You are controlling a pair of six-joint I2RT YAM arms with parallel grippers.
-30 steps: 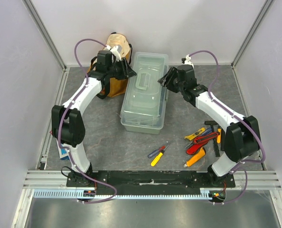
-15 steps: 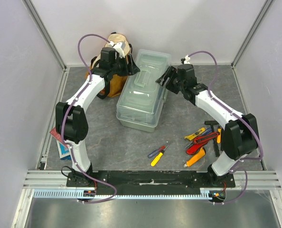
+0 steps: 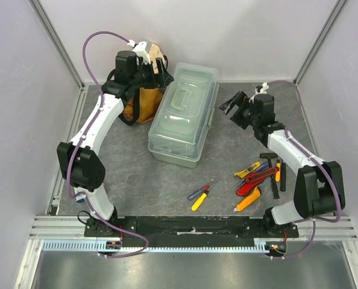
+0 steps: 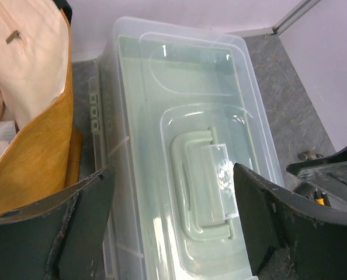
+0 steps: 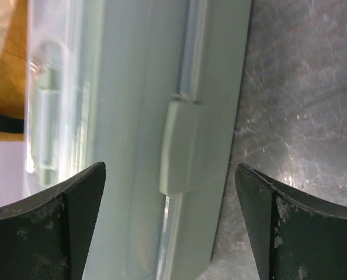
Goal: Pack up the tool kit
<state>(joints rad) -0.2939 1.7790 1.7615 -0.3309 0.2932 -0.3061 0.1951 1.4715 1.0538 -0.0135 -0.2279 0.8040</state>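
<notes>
The tool kit's pale grey-green toolbox (image 3: pixel 184 114) stands mid-table with its clear lid down and its handle (image 4: pixel 203 192) flat. My left gripper (image 3: pixel 160 77) hovers open at the box's back left corner, apart from it; in the left wrist view the left gripper (image 4: pixel 173 221) spans the lid with nothing between its fingers. My right gripper (image 3: pixel 232 107) is open just right of the box; in the right wrist view the right gripper (image 5: pixel 170 216) faces the side latch (image 5: pixel 182 146) without touching it. Hand tools (image 3: pixel 260 177) lie in a pile at the front right. A yellow-handled screwdriver (image 3: pixel 201 195) lies beside a blue-and-red one at the front.
A mustard-yellow bag (image 3: pixel 144 96) stands against the box's left side, close under my left arm, and shows as the bag (image 4: pixel 33 146) in the left wrist view. A red-blue booklet (image 3: pixel 79 194) peeks out beside the left arm's base. Grey walls enclose the table.
Both grippers have opened wide and drawn back from the toolbox, the left toward the back left, the right toward the right. The box's near end shifted slightly left earlier and now rests still.
</notes>
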